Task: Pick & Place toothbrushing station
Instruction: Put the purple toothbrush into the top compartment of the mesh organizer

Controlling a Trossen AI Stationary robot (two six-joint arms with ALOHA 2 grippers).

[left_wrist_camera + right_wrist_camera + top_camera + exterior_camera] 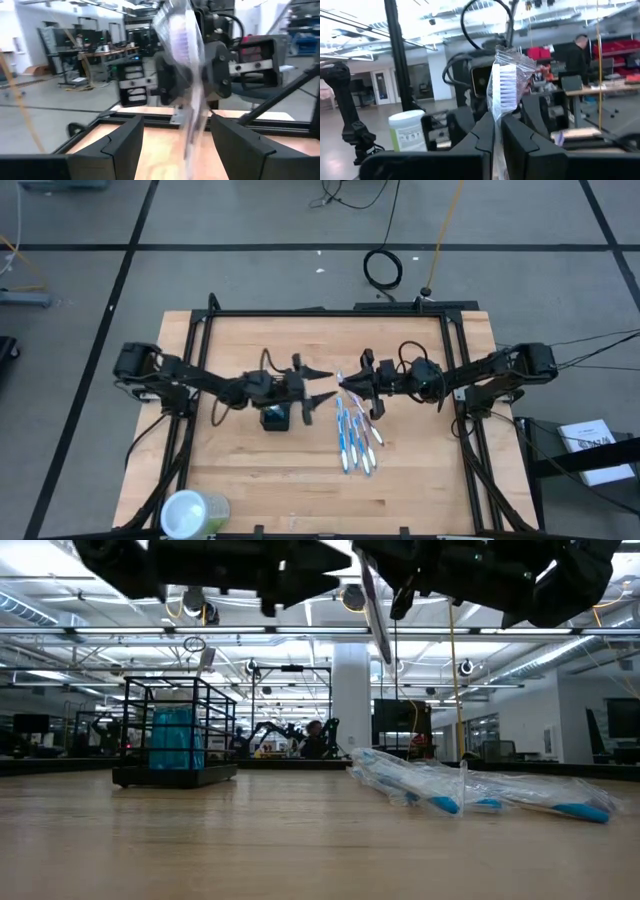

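The black mesh holder (276,417) stands on its base on the table left of centre, with a blue thing inside; it also shows in the low view (176,735). Several plastic-wrapped blue-white toothbrushes (355,438) lie flat right of it. My right gripper (346,385) is above the table's middle, shut on one wrapped toothbrush (506,82). My left gripper (328,384) faces it, open, its fingers (122,145) standing on either side of that toothbrush (186,70) without visibly touching it. My right gripper pinches the wrapped toothbrush between its two fingers, on the wrapper just below the bristle head (496,116). The fingers come level from the table's right and lie across the brush. The brush stands about upright, head up, lifted clear of the table (375,610).
A pale-green translucent round container (195,513) lies at the table's near left corner. A black frame (330,312) runs along the table's far edge and sides. A person shows in the room beyond the table (577,55).
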